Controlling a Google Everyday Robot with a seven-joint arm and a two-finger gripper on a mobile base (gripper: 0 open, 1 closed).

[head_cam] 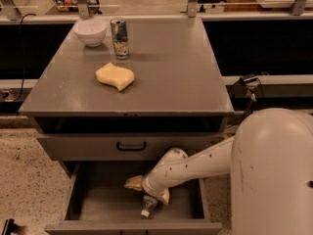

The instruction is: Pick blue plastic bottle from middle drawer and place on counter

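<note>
A bowl (90, 32) sits at the counter's (171, 77) far left corner, a can (119, 38) just right of it, and a sponge (115, 76) lies in front of both. Below a drawer front (131, 146), the middle drawer (95, 199) stands pulled out. Inside it, the gripper (149, 195) hangs directly over the blue plastic bottle (148, 204), which lies near the drawer's front wall
</note>
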